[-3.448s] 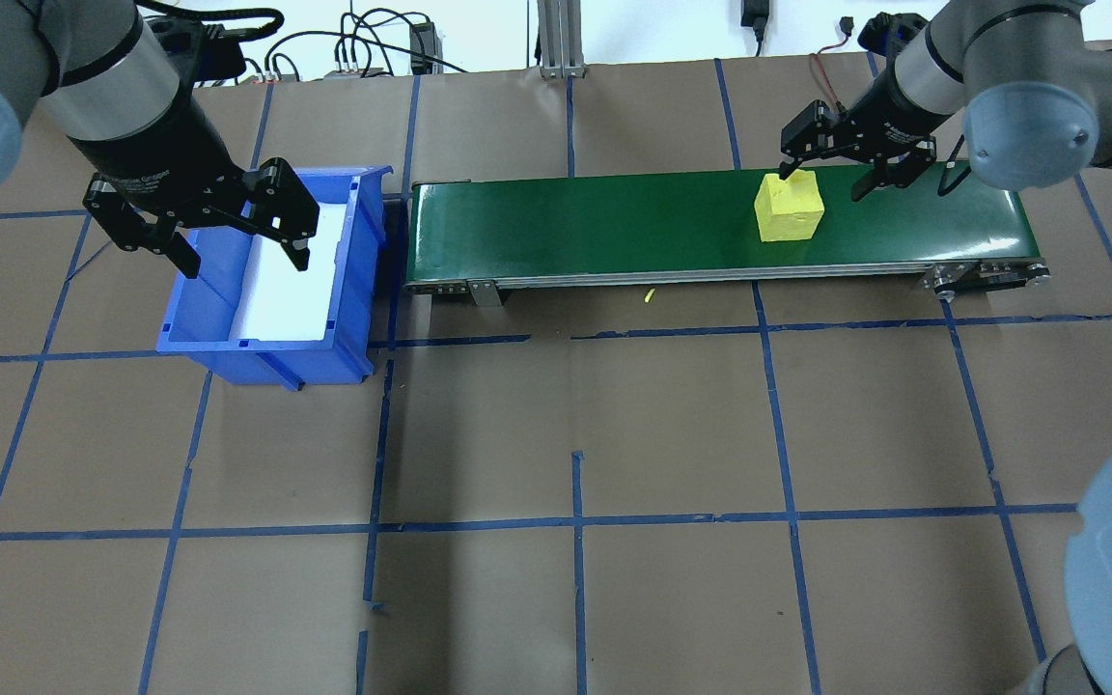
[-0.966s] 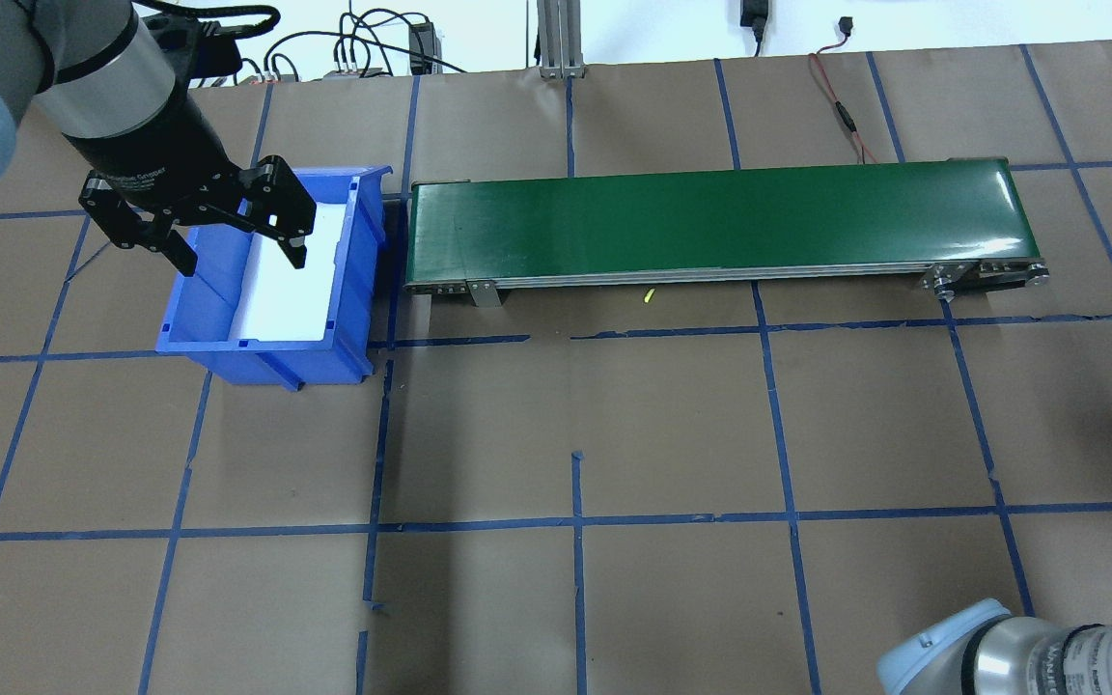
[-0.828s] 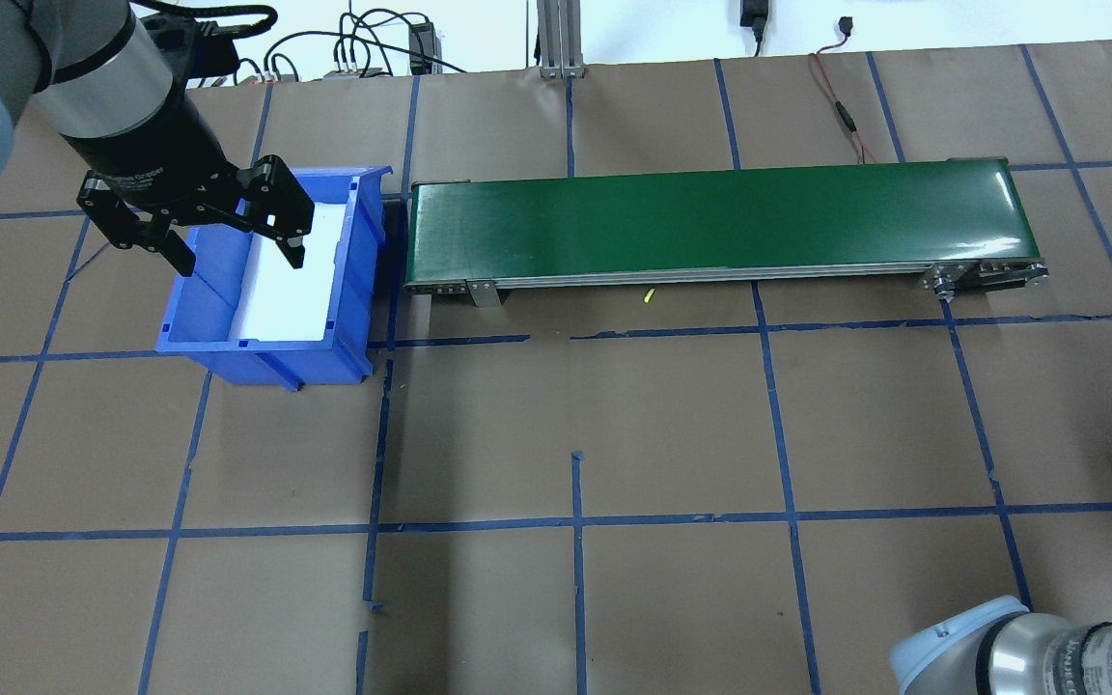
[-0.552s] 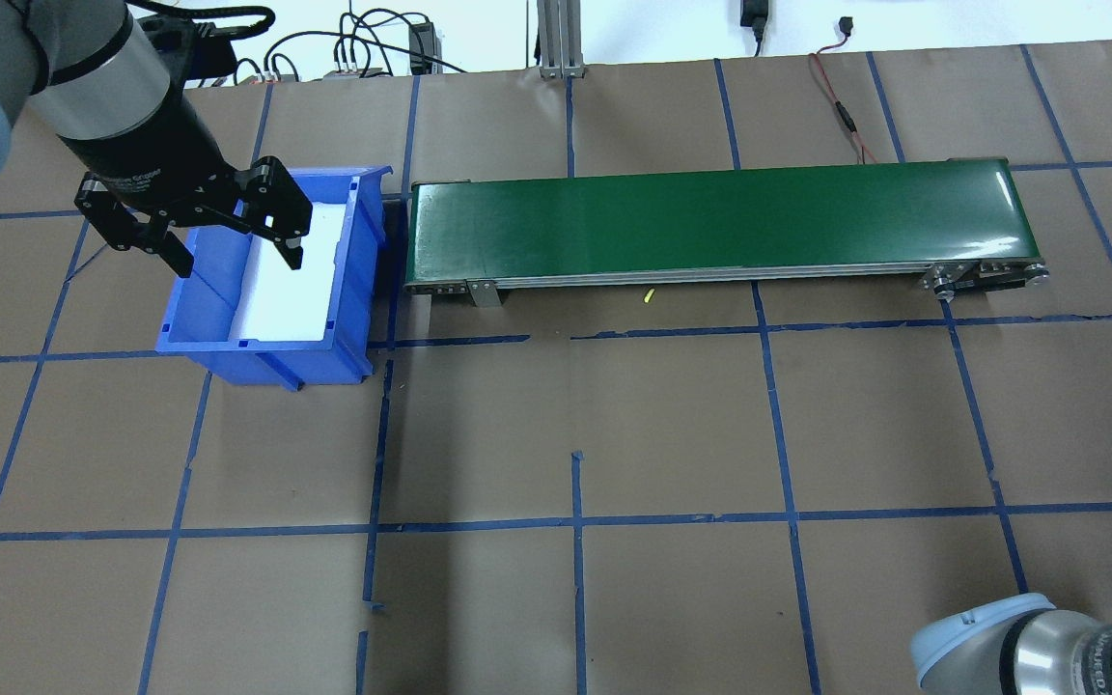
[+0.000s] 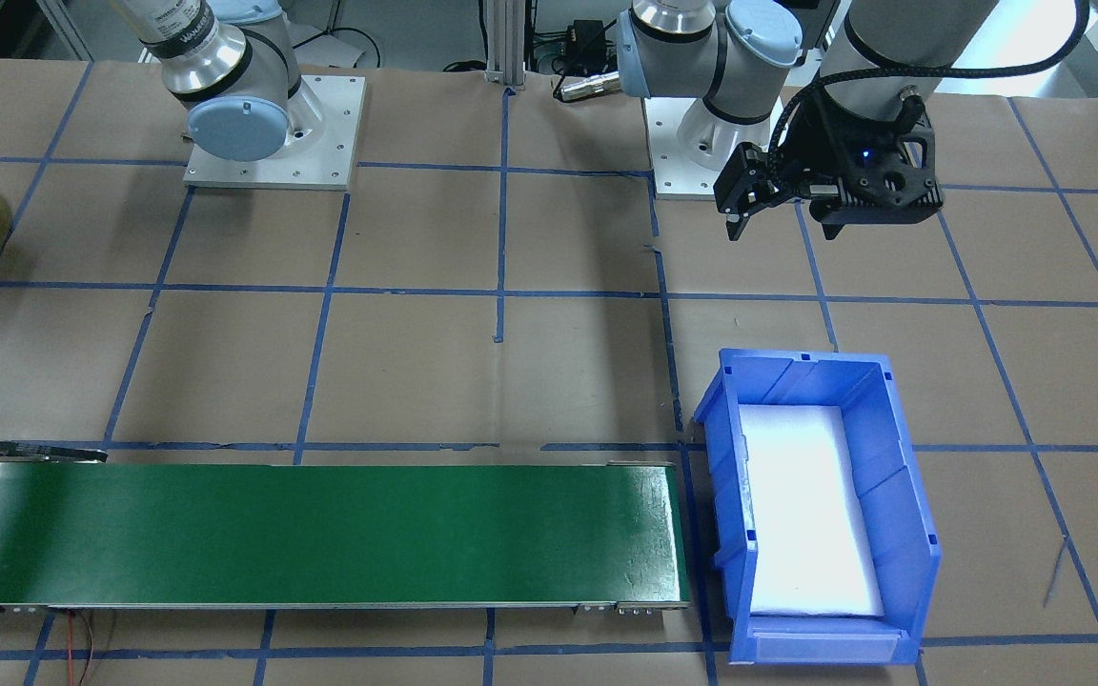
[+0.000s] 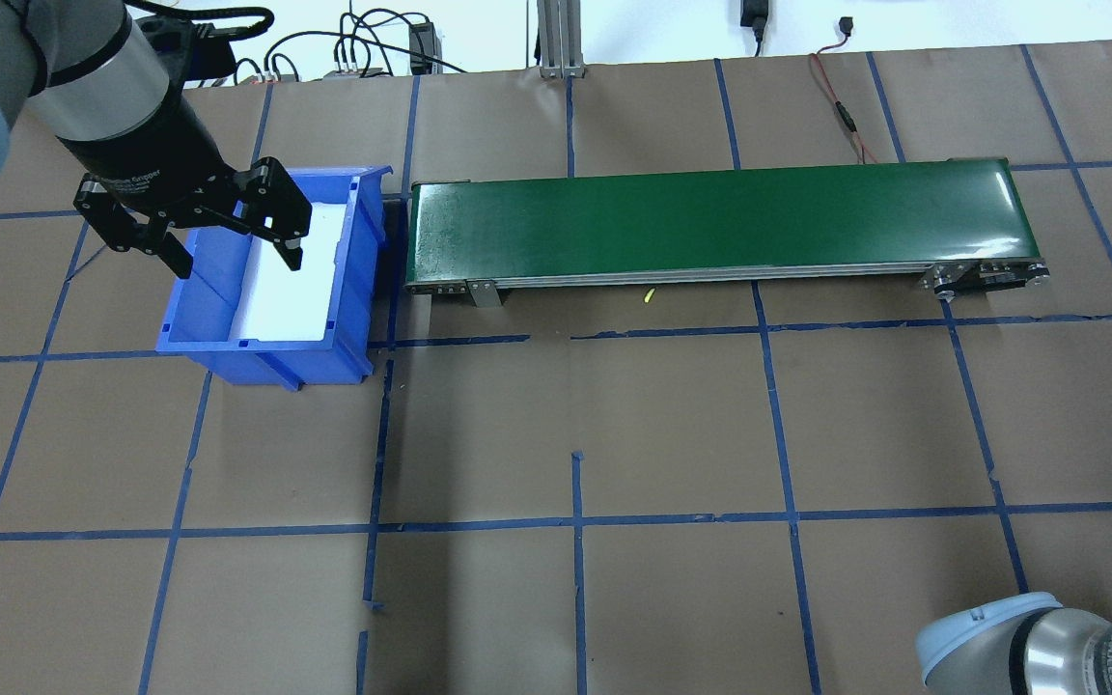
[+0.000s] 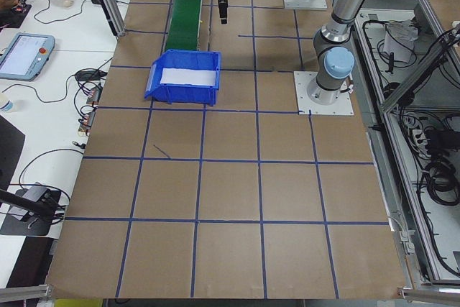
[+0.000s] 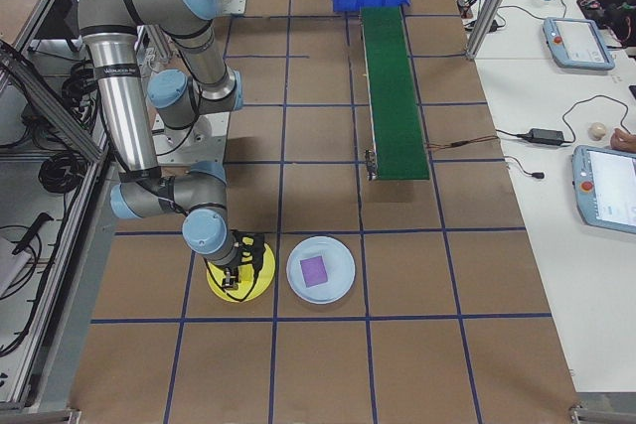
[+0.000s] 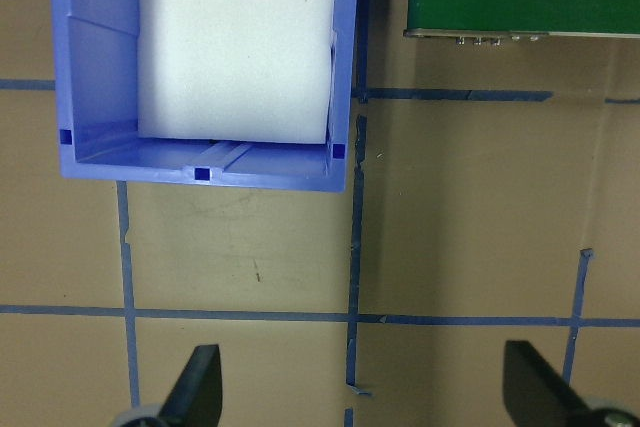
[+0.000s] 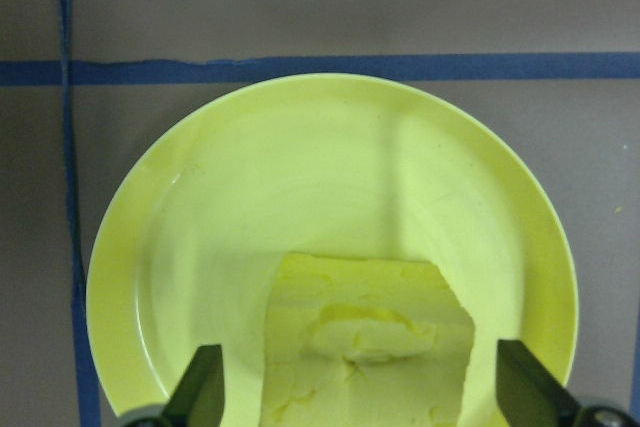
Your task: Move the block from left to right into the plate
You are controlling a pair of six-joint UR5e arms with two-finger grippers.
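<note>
Now, block: the yellow foam block [image 10: 365,342] sits inside the yellow plate [image 10: 200,247], toward the rim nearest the right wrist camera.
Plate: it lies on the brown paper well away from the green conveyor belt [image 6: 710,227], off that belt's right end and nearer the robot's side; a pale plate [image 8: 320,268] holding a purple piece [image 8: 315,270] lies just beside it.
Right gripper: the right gripper [image 10: 365,387] is directly above the plate, its two fingers [image 10: 200,382] spread wide on either side of the block with a visible gap on each side, so it is released and grips nothing.
Key relation: the block lies straight below and between the fingers, its width running across the line between them; the way clear looks to be straight up.
Nearer arm: the right arm is at the plate; the left arm is far off past the belt's other end.
Left gripper: the left gripper [image 6: 194,217] hangs over the bare paper on the robot's side of the blue bin [image 6: 199,309] at the belt's left end, fingers spread and empty.
Bin: only a white foam liner [image 5: 806,505] shows inside.
Belt: nothing rides on it.
Progress: this block appears delivered; retreating seems the remaining step.
</note>
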